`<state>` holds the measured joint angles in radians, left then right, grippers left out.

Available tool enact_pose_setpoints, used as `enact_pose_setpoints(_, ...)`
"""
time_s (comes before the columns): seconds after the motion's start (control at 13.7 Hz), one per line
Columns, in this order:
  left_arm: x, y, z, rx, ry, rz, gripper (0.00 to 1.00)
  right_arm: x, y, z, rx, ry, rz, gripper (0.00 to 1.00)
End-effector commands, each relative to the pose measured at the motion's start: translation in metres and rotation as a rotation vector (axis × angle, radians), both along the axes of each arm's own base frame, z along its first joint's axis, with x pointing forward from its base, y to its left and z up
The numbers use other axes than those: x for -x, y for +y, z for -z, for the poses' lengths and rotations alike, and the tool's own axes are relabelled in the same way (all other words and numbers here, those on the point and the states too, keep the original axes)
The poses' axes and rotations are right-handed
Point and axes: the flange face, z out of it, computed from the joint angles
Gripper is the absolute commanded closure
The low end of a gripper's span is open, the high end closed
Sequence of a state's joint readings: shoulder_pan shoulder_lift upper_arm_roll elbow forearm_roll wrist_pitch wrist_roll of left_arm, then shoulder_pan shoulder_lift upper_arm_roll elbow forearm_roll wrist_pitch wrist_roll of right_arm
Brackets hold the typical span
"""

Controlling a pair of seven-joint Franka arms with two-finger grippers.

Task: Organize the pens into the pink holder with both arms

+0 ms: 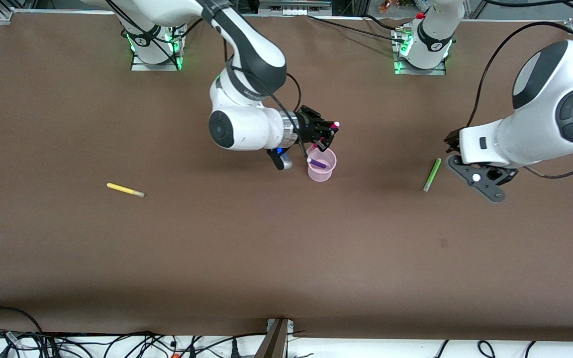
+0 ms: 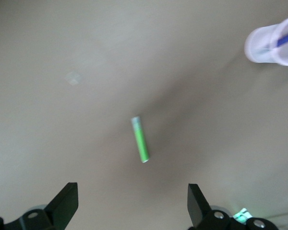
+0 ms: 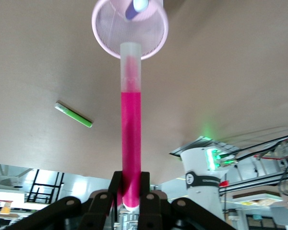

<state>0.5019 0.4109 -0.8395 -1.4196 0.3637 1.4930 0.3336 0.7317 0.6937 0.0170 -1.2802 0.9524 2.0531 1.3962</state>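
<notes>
The right gripper is clamped on the magenta pen near its back end, tip aimed over the pink holder, which stands mid-desk with the purple pen already leaning inside. The pens look light, stiff and smooth, so a firm mid-barrel pinch should stop them swivelling; the thin cup may tip if nudged. The left gripper hangs with fingers apart above the green pen, lying toward the left arm's end. The yellow pen lies toward the right arm's end.
</notes>
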Motion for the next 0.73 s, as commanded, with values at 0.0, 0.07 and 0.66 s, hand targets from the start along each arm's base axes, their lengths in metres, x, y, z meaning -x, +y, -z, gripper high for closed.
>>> enact_pose_setpoints(0.0,0.002,0.035,-0.037,-0.008,-0.101,-0.131,0.00,0.004,0.009,0.012,-0.012,0.066,0.099,1.00)
enact_pose_setpoints(0.07,0.005,0.060,-0.041,0.063,-0.094,-0.216,0.00,0.010,0.013,0.019,-0.011,0.087,0.125,1.00)
enact_pose_setpoints(0.66,0.046,0.111,-0.078,0.097,-0.183,-0.709,0.00,0.007,0.010,0.064,0.005,0.111,0.168,1.00)
